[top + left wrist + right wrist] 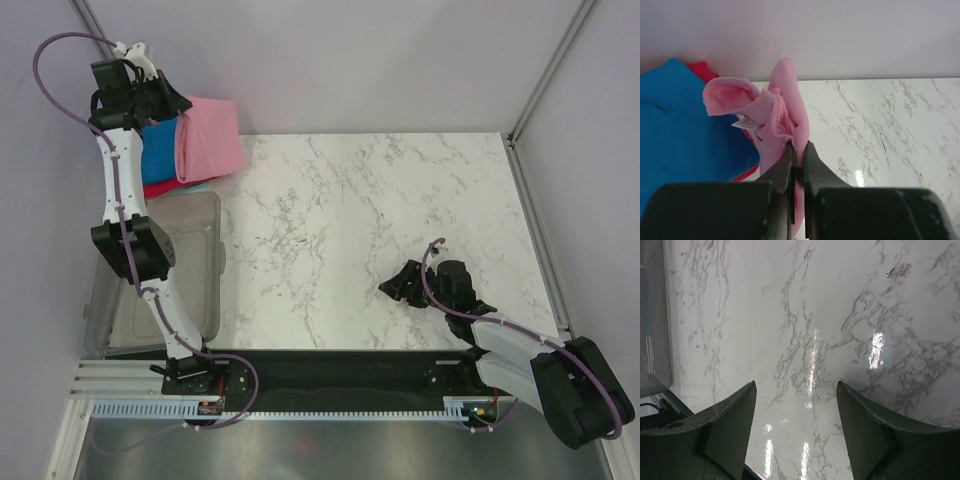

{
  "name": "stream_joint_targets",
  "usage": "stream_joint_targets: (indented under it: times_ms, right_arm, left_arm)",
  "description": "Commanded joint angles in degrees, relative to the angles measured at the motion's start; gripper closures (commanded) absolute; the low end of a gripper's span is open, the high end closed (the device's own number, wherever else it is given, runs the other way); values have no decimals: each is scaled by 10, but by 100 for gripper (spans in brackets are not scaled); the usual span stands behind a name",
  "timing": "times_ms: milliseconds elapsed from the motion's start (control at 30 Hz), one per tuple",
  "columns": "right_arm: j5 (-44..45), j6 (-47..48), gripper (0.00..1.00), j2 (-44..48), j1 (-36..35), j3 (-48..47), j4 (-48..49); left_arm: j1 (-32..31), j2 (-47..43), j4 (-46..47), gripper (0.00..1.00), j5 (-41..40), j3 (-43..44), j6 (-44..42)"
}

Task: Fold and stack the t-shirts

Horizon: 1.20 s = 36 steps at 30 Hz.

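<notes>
Bright blue cloth t-shirt is mostly covered by the folded light pink cloth t-shirt and the white left arm. Red cloth t-shirt shows only an edge, pale teal cloth t-shirt only a sliver. Small white label: print unreadable. Clear plastic rectangular tub is cut off at the right wrist view's left edge.

Pink t-shirt: I am seeing soft, matt cloth, creasing where it bunches. Blue t-shirt: it is showing the same matt cloth, lying smoother. Table: its marble-patterned top is gleaming, smooth and glossy, throwing back bright lights. Tub: it is appearing as clear, smooth plastic. Fingers of the right gripper: I am reading these as dark, matt and faintly scuffed.
</notes>
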<state>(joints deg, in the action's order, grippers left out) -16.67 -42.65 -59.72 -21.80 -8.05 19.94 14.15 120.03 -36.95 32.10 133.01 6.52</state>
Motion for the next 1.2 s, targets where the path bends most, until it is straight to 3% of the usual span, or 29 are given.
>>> stream_joint_targets:
  times_ms: [0,633,1167]
  right_arm:
    - [2,14,26,-10,-2,-3,-23]
    - [-2,17,25,-14,-2,-3,-21]
    - [-4,19,24,-20,-2,-6,-19]
  left_arm:
    - [16,-66,35,98,26,14,-1]
    - [44,-99,57,98,58,-14,16]
    - [61,-1,64,98,79,29,23]
